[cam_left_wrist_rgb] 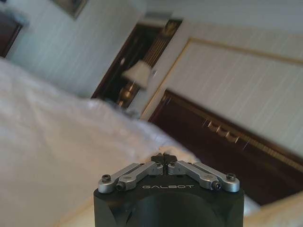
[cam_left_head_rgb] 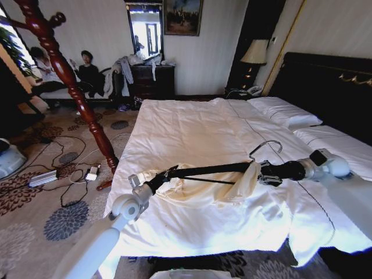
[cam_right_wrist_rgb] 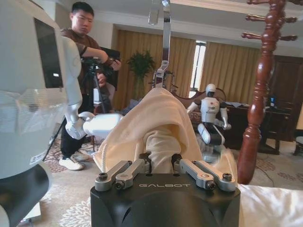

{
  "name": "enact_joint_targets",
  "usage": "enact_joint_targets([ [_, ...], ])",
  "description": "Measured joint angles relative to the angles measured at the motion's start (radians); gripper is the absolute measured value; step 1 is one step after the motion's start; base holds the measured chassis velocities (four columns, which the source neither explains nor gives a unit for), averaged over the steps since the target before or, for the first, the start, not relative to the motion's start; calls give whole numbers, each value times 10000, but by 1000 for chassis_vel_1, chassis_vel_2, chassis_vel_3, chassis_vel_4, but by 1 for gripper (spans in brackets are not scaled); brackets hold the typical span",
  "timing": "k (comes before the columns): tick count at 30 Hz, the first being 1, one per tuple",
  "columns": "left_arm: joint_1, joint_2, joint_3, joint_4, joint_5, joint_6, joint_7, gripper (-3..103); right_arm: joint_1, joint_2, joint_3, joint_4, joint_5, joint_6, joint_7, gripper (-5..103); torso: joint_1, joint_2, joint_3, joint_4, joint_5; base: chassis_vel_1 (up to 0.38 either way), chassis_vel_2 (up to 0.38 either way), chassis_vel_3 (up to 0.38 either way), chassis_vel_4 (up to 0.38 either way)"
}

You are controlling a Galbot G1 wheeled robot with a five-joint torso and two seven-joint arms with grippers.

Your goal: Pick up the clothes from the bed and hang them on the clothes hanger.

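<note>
The clothes [cam_left_head_rgb: 215,189], a cream garment, hang draped over the black clothes hanger [cam_left_head_rgb: 212,170], which is held level just above the bed [cam_left_head_rgb: 186,125]. Its silver hook [cam_left_head_rgb: 266,148] sticks up near the right end. My right gripper [cam_left_head_rgb: 263,172] is shut on the cloth-covered right end; in the right wrist view the clothes [cam_right_wrist_rgb: 161,118] bulge between its fingers [cam_right_wrist_rgb: 176,161], and the hook [cam_right_wrist_rgb: 165,38] rises behind them. My left gripper [cam_left_head_rgb: 170,173] is at the hanger's left end. In the left wrist view its fingertips [cam_left_wrist_rgb: 156,158] meet, with nothing visible between them.
A red-brown coat stand [cam_left_head_rgb: 70,81] rises beside the bed's left side and also appears in the right wrist view [cam_right_wrist_rgb: 258,118]. Cables and a power strip [cam_left_head_rgb: 43,177] lie on the carpet. White pillows [cam_left_head_rgb: 285,110] and the dark headboard [cam_left_head_rgb: 331,81] are at the right.
</note>
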Motion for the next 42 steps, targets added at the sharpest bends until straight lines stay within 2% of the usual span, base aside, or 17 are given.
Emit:
enact_joint_targets([
  [3, -841, 348, -335, -451, -1130, 100, -299, 0, 10, 179, -98, -168, -272, -8, 349, 15, 0, 0, 0, 1, 1, 0, 0, 0, 0],
  [4, -841, 348, -335, -451, -1130, 100, -299, 0, 10, 179, -98, -168, -272, -8, 349, 15, 0, 0, 0, 1, 1, 0, 0, 0, 0],
  [6, -1507, 713, -452, -658, -1891, 136, -501, 0, 14, 317, -213, -230, -422, -4, 913, 15, 1, 0, 0, -1, 2, 0, 0, 0, 0],
  [7, -1507, 713, -452, -658, -1891, 136, -501, 0, 14, 317, -213, -230, -422, -4, 913, 15, 1, 0, 0, -1, 2, 0, 0, 0, 0],
  [9, -2047, 1108, -495, -818, -2399, 177, -641, 0, -9, 435, -286, -221, -523, 29, 1572, 15, 0, 0, 1, 1, 1, 0, 0, 0, 0],
  [11, -2364, 1331, -524, -934, -2709, 216, -740, 0, -68, 486, -309, -167, -577, 58, 1878, 15, 0, 0, 0, 3, 1, 0, 0, 0, 0],
  [16, -2867, 1472, -416, -1093, -3057, 301, -898, 0, -186, 530, -331, -47, -704, 111, 2136, 15, 1, 0, 0, 0, 0, 0, 0, 0, 0],
  [23, -3352, 1361, 69, -1485, -3236, 440, -1091, 0, -226, 702, -479, 142, -707, 163, 2634, 15, 0, 1, 0, 0, 0, 0, 0, 0, 0],
  [27, -3268, 1366, 345, -2142, -3167, 663, -1163, 0, -257, 817, -617, 167, -872, 256, 3523, 15, 0, 1, 0, 0, 2, 0, 0, 0, 0],
  [28, -3268, 1366, 345, -2142, -3167, 663, -1163, 0, -257, 817, -617, 167, -872, 256, 3523, 15, 0, 1, 0, 0, 2, 0, 0, 0, 0],
  [33, -2836, 1581, 305, -2574, -2785, 765, -1105, 0, -230, 791, -679, 87, -976, 301, 4493, 15, 0, 1, -1, 0, 2, 0, 0, 0, 0],
  [42, -2325, 1755, 698, -2854, -1730, 974, -759, 0, -76, 783, -900, 180, -839, 331, 5099, 15, 0, 1, -1, 1, 1, 0, 0, 0, 0],
])
